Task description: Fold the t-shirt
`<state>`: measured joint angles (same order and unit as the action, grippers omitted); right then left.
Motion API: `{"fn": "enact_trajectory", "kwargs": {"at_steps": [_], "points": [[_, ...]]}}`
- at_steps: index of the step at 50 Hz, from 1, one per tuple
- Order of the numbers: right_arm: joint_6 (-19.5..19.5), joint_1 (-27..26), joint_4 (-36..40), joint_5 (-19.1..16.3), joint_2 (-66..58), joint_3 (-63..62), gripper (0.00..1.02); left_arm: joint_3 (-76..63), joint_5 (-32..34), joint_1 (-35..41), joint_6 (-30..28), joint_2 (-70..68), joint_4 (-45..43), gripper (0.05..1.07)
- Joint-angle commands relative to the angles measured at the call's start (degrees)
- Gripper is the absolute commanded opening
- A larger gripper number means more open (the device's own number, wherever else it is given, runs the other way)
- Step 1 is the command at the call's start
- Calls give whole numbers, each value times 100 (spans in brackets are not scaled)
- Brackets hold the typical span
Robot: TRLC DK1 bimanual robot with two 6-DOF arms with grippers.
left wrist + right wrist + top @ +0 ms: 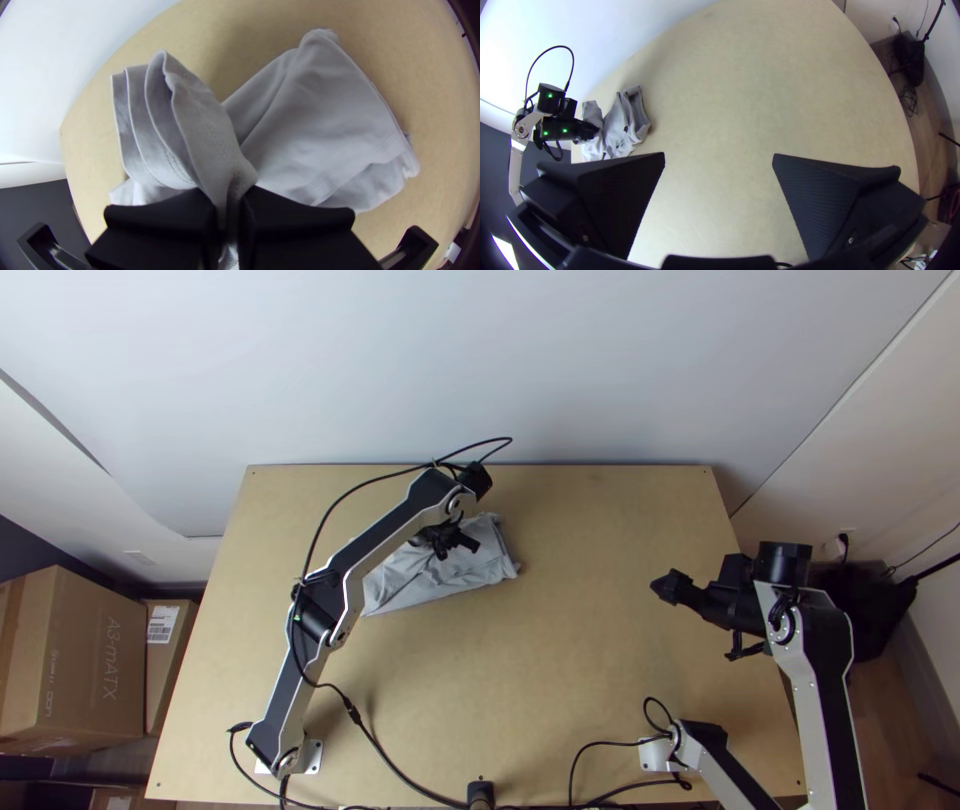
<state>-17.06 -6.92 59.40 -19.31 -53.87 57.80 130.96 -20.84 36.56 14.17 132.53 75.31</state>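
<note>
T-shirt (440, 582) part-folded, left of centre on table (600, 670); gathered layers pinched between fingers of left gripper (228, 196). Right gripper (719, 156): fingers wide. Best lower layers slowly, edges matched, before release.

Two arms (402, 527), two pincers (668, 586), one t-shirt (430, 578), one table (560, 670).

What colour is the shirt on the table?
The shirt is plain light grey, best seen in the left wrist view.
</note>
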Motion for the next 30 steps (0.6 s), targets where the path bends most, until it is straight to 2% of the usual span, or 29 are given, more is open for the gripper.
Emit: {"fn": "enact_trajectory", "kwargs": {"at_steps": [1, 8, 9, 10, 11, 14, 15, 23, 30], "points": [[27, -29, 46, 59, 175, -269, 99, 317, -25, 185, 156, 273, -113, 8], [18, -20, -7, 68, 333, -595, 99, 352, 36, 466, 156, 388, -816, 8], [18, -20, -25, 68, 359, -656, 99, 352, 36, 502, 165, 379, -983, 8], [18, -11, -42, 68, 377, -718, 99, 352, 36, 546, 182, 379, -1168, 14], [18, -11, -69, 68, 403, -779, 99, 352, 45, 581, 182, 361, -1335, 27], [18, 6, -156, 68, 465, -990, 99, 352, 36, 721, 147, 335, -1669, 89], [18, 15, -200, 77, 474, -1060, 99, 352, 36, 783, 121, 309, -1765, 105], [10, 217, -570, 138, 482, -1553, 99, 343, 27, 1073, 68, 36, -2530, 103], [10, 419, -1079, 217, 201, -1596, 99, 343, 10, 1205, 24, -377, -2670, 103]]}}
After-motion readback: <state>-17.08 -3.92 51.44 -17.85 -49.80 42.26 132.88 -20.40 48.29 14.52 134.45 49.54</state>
